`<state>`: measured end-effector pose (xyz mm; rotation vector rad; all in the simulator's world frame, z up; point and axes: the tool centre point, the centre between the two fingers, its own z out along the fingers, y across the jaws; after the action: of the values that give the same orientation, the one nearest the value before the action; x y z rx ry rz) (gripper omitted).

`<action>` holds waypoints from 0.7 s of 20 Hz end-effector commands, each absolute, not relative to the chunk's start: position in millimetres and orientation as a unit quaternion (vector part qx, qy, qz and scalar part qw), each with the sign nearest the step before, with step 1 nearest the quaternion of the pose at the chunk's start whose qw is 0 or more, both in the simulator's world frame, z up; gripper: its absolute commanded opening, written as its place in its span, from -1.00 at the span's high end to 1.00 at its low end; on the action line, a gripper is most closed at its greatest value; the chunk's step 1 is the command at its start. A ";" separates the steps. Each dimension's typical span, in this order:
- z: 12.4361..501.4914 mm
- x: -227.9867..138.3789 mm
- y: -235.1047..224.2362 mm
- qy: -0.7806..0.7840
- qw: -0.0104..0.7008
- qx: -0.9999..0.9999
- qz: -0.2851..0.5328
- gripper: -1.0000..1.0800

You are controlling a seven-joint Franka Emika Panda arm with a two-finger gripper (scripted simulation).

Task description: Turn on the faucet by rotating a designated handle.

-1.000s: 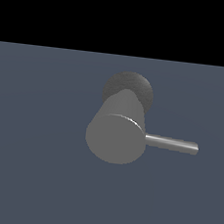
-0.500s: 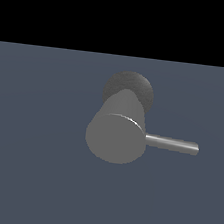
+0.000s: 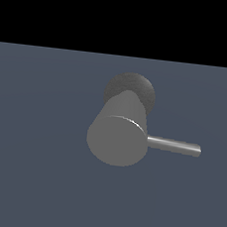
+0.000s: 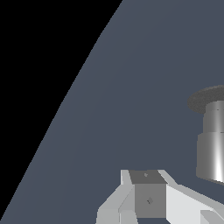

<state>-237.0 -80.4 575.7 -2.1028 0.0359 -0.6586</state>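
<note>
Only the wrist view shows the gripper (image 4: 151, 199): a pale, blocky body with a grey square face at the frame's edge. Its fingertips are cut off by that edge, so I cannot tell whether it is released or clenched, and nothing is seen held in it. It does not touch the faucet (image 4: 213, 135); bare floor (image 4: 131, 87) lies between them. In that view the faucet shows as a shiny grey cylinder standing on a darker flat round base, cropped by the frame; the handle is not seen there.

In the exterior view no arm or gripper appears. The faucet (image 3: 119, 133) sits a little toward the exterior view's right of centre on the slate-blue floor (image 3: 31, 151). Its thick stubby cylinder points toward the camera, the flat round end facing roughly 7 o'clock, with a thin bright highlight along the end's upper rim. The darker, rounded, rough-looking base (image 3: 131, 87) is at 12 o'clock from the flat end, partly hidden behind the cylinder.

The handle (image 3: 174, 146), a thin straight grey rod with a light sheen, sticks out of the cylinder's side at about 3 o'clock, dipping very slightly toward its free end. Nothing touches it. Above the floor the background is plain black.
</note>
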 end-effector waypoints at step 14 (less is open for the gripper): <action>581.1 -233.9 -209.9 0.118 0.654 -0.627 -0.407 1.00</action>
<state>-234.4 -195.8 584.9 -1.4890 0.2379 -0.9050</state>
